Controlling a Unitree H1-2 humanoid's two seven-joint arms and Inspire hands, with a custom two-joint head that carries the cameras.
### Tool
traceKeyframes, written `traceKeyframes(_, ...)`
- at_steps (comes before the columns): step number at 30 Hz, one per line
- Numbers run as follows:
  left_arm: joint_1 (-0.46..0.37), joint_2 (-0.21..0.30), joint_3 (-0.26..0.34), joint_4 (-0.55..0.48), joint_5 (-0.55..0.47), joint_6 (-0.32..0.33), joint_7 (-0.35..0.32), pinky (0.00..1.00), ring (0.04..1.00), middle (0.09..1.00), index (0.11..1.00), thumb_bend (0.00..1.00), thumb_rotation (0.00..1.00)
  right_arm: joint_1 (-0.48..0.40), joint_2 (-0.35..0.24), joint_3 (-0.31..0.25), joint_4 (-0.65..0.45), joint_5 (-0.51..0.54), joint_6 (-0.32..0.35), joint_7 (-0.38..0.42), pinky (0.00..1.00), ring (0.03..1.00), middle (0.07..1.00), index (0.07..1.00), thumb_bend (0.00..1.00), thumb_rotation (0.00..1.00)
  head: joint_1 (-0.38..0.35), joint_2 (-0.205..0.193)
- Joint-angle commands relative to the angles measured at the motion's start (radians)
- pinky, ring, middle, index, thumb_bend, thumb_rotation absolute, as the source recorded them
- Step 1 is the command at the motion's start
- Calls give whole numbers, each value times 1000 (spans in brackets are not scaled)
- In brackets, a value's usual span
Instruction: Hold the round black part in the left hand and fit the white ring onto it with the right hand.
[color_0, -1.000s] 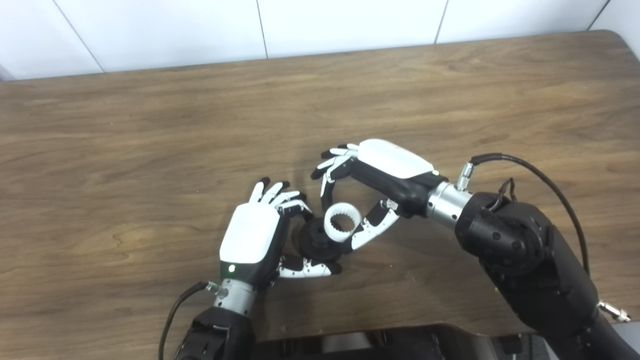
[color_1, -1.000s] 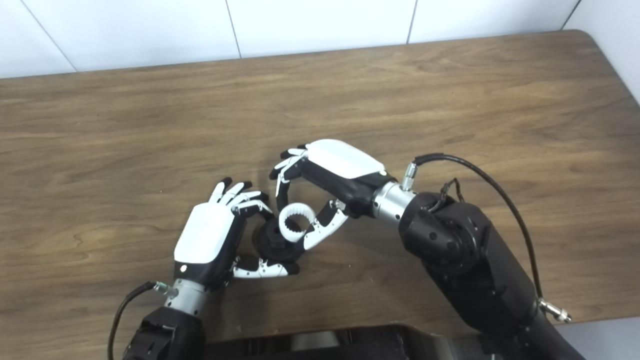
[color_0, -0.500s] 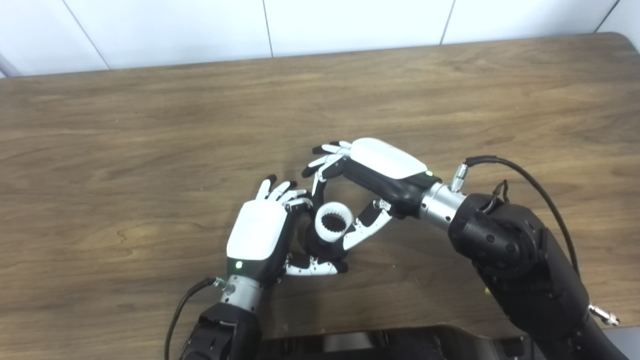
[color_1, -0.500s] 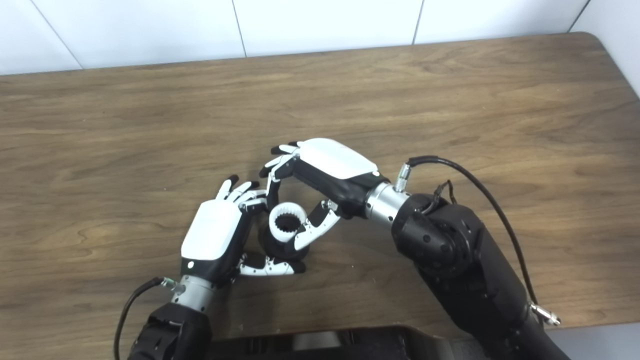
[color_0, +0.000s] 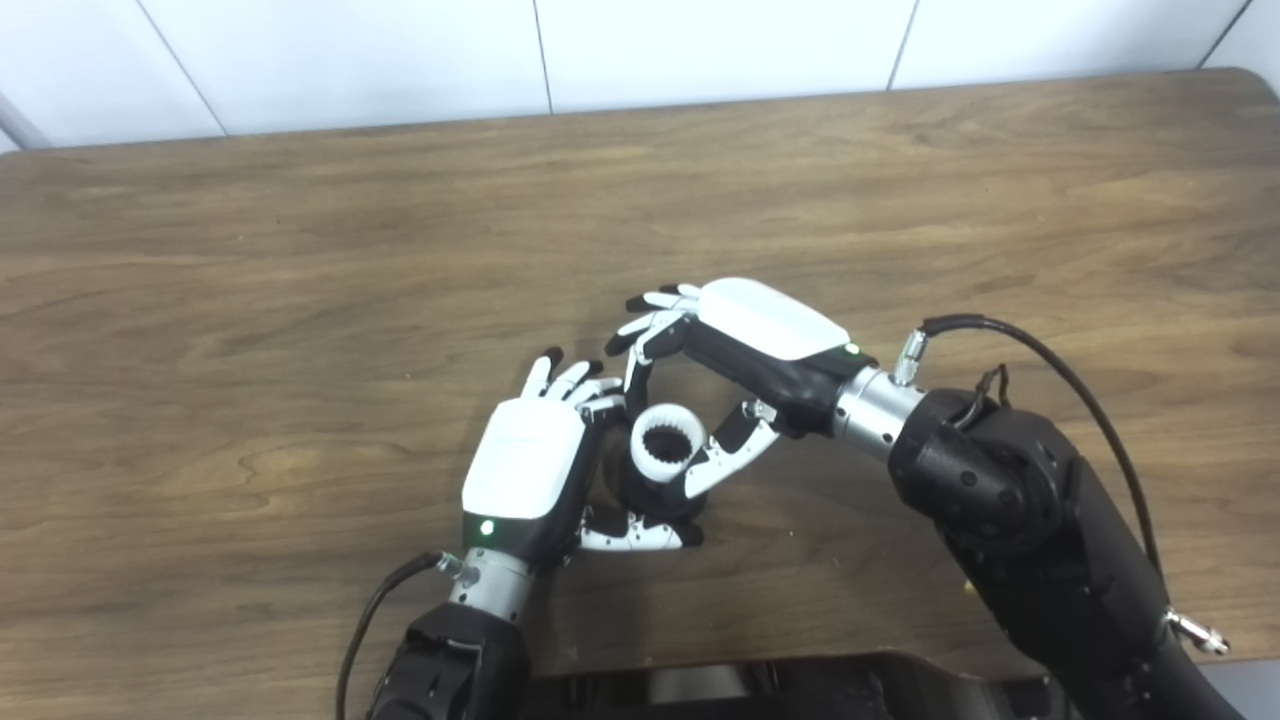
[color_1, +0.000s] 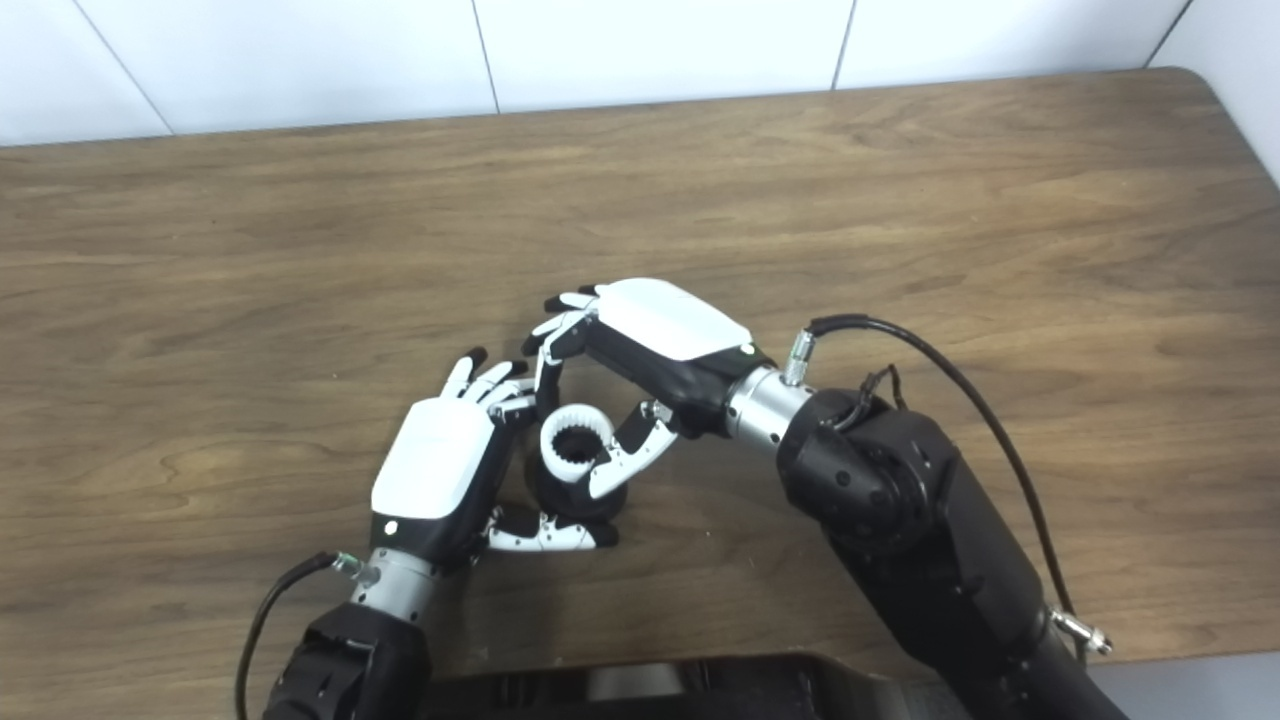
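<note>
At frame centre, left robot hand grips black part; right robot hand pinches white ring seated on it.

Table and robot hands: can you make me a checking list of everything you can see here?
Surface: brown wooden table, bare wood around the work.
Job's things: white ring, toothed inside, sits over the round black part; whether it is fully seated cannot be told.
Clutter: nothing seen.
Robot hands: left robot hand wraps the round black part; right robot hand pinches the white ring between thumb and fingers.
Cables: one black cable loops over the right arm; another black cable runs off the left wrist.
Surroundings: white panelled wall behind the table; a dark part of the robot's body at the bottom edge.
</note>
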Motion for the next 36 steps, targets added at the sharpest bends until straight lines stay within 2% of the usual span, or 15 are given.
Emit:
traceKeyframes(1,7,-7,-12,13,3,4,-26,1000,893,784,484,520,56,-17,6,-10,-10,1,-41,-33,983,939,813,483,521,138,1,1)
traceKeyframes(10,5,-12,-12,9,4,10,-34,1000,897,784,484,520,55,-11,4,-17,5,6,-60,-38,971,934,807,483,521,139,1,5)
traceKeyframes(36,0,-17,-18,10,5,17,-27,1000,892,774,483,521,54,2,0,-6,-2,-2,-49,-14,980,942,812,483,521,142,7,10)
